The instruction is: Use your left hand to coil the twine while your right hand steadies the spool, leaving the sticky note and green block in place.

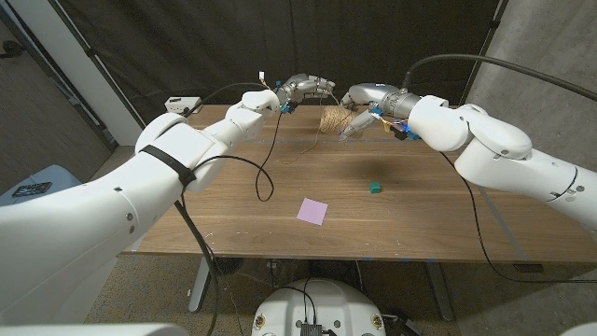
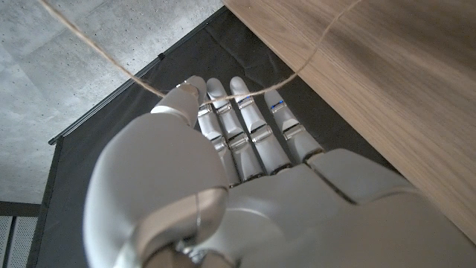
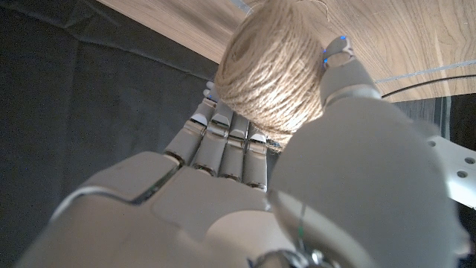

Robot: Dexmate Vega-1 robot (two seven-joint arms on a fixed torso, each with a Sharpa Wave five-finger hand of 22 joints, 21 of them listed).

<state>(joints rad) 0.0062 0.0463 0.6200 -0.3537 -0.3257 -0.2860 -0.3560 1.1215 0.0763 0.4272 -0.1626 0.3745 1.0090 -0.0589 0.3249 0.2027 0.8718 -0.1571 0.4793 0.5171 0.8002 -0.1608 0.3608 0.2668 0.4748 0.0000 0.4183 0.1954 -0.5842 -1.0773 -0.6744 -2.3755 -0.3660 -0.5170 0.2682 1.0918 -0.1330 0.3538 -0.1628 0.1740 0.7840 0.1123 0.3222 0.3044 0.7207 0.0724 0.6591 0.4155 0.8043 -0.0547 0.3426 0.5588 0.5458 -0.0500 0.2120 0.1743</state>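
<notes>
Head view shows both arms reaching to the far side of the worktop, where the right robot hand clasps the spool of twine: the right wrist view has its fingers behind the wound ball and the thumb against its side, so the steadying half of the job looks to be in place. Just beside it, the left robot hand is raised near the spool, and in the left wrist view a strand of twine runs across its fingertips and on over the wood. The thumb seems to pinch that strand, though the contact is not plain enough to be sure. How much line has gone onto or come off the spool cannot be read; a loose length trails free, so coiling appears under way with more to gather. Well apart, nearer the front edge, the sticky note and green block lie undisturbed.
</notes>
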